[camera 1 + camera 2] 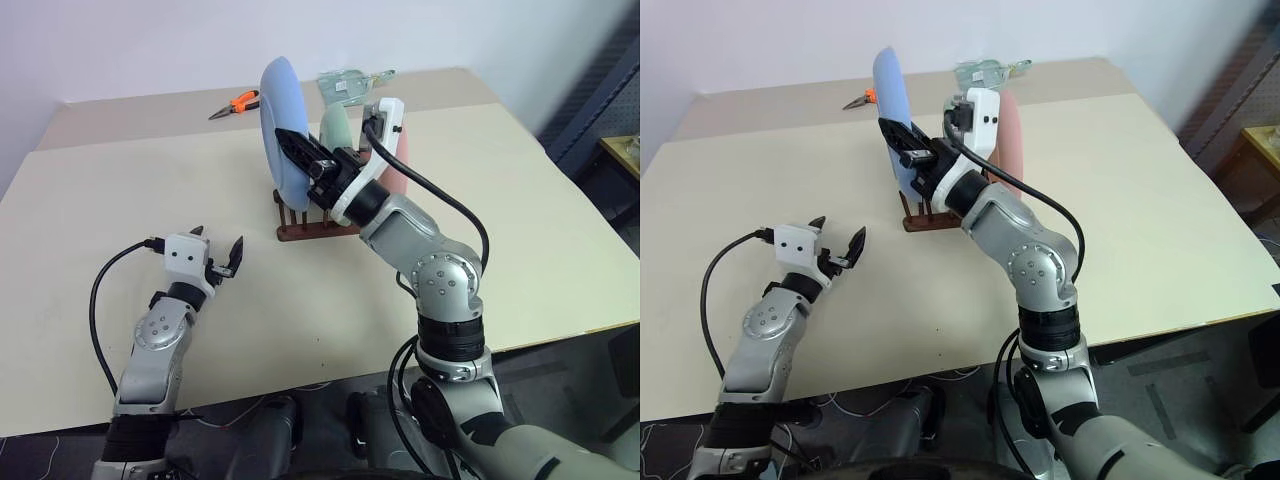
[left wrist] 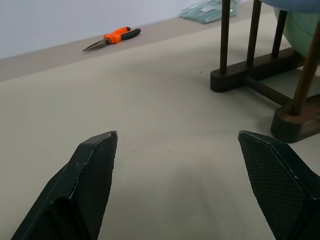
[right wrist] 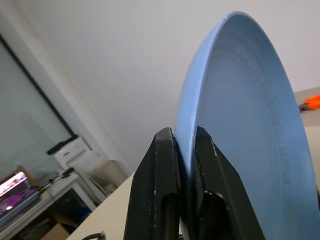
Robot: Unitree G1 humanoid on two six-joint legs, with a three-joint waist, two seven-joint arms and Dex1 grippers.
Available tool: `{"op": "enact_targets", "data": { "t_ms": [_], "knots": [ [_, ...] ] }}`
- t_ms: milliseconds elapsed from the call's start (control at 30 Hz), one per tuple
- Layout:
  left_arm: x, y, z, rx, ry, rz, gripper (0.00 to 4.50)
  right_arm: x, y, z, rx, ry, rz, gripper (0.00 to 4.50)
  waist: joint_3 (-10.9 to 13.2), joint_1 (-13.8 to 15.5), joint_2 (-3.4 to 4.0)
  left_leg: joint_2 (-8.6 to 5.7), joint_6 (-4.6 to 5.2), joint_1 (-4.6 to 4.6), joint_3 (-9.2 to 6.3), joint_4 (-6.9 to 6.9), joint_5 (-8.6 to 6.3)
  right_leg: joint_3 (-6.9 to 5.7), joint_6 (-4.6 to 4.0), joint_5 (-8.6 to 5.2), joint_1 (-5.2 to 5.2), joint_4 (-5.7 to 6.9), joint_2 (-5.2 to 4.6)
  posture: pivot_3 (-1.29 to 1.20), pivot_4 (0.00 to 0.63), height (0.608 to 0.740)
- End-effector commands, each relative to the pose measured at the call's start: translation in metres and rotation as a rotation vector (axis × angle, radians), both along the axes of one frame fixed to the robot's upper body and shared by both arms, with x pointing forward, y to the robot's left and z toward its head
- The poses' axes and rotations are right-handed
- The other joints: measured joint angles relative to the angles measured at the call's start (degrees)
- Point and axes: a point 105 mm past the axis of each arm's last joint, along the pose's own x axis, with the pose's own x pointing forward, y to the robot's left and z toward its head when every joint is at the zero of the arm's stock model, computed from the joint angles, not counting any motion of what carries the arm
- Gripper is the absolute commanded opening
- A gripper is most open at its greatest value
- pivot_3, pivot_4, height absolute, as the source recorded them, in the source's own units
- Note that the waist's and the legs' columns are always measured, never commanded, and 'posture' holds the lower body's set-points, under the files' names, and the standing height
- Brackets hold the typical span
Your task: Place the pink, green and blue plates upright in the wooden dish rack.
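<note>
While your right gripper [image 3: 182, 150] is clamped on the rim of the blue plate [image 1: 284, 130], that plate stands on edge over the near end of the wooden rack [image 1: 305, 222], the side closest to your left arm. You hold it by the rim, which keeps the disc vertical so its lower edge can drop between the pegs rather than land flat across them. In the right wrist view the two black fingers [image 3: 155, 170] pinch the thin edge from both sides, a narrow hold that probably tolerates little twisting.

Behind the blue plate, the green plate [image 1: 338, 128] and the pink plate [image 1: 1012, 140] already stand upright in the rack, one after the other, so the blue one looks like the last to seat. Whether its bottom edge is already resting between the pegs or just above them cannot be told; your arm hides that spot.

Your left gripper [image 1: 218, 252] hangs low over the table [image 1: 520, 220] with its fingers spread wide and nothing between them, well apart from the rack, likely parked where it will not block the plate. Its wrist view looks mostly at empty table, with the rack's base rails and pegs at the upper right.

Orange pliers [image 1: 236, 103] and a clear bag [image 1: 350, 84] lie near the far edge of the table, out of your way.
</note>
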Motion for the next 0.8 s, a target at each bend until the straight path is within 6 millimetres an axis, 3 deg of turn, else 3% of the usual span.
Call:
{"op": "enact_targets", "data": {
  "t_ms": [33, 200, 300, 500, 700, 800],
  "knots": [
    [-0.003, -0.007, 0.012, 0.015, -0.053, -0.032, 3.95, 0.002, 0.001, 0.014, 0.031, -0.027, -0.027, 0.0, 0.0, 0.0, 0.0, 0.0, 0.0, 0.0, 0.0, 0.0, 0.0, 0.0, 0.0, 0.0, 0.0, 0.0, 0.0, 0.0, 0.15, 0.729],
    [-0.004, -0.01, 0.011, 0.018, -0.049, -0.043, 3.95, 0.018, 0.005, 0.011, 0.025, 0.05, -0.072, 0.0, 0.0, 0.0, 0.0, 0.0, 0.0, 0.0, 0.01, 0.02, 0.0, 0.0, 0.0, 0.0, 0.01, 0.0, 0.0, 0.0, 0.15, 0.729],
    [-0.004, -0.01, 0.011, 0.018, -0.049, -0.043, 3.99, 0.022, 0.006, 0.012, 0.005, 0.041, -0.085, 1.14, 0.0, 0.0, 0.0, 0.0, 0.0, 0.0, 0.0, 0.0, 0.0, -0.01, 0.0, 0.0, -0.01, 0.0, 0.0, 0.0, 0.15, 0.729],
    [-0.007, -0.009, 0.01, 0.016, -0.045, -0.037, 3.99, 0.021, 0.008, 0.021, -0.077, -0.081, -0.111, 4.14, 0.0, 0.0, 0.01, 0.0, 0.0, -0.01, 0.0, 0.0, 0.0, -0.02, 0.0, 0.0, 0.0, -0.01, 0.0, 0.0, 0.15, 0.729],
    [-0.008, -0.012, 0.009, 0.01, -0.04, -0.043, 3.99, 0.012, 0.005, 0.045, -0.218, -0.374, -0.155, 4.14, 0.0, 0.0, 0.01, 0.0, 0.0, -0.01, 0.01, 0.0, 0.0, -0.05, 0.0, 0.0, 0.0, -0.01, 0.0, 0.0, 0.15, 0.729],
    [-0.008, -0.014, 0.009, 0.008, -0.039, -0.046, 3.99, 0.0, -0.001, 0.066, -0.281, -0.58, -0.178, 4.14, 0.0, 0.0, 0.02, 0.0, 0.0, -0.01, 0.01, 0.01, 0.0, -0.06, 0.0, 0.0, 0.0, -0.02, 0.0, 0.0, 0.15, 0.729]
  ]
}}
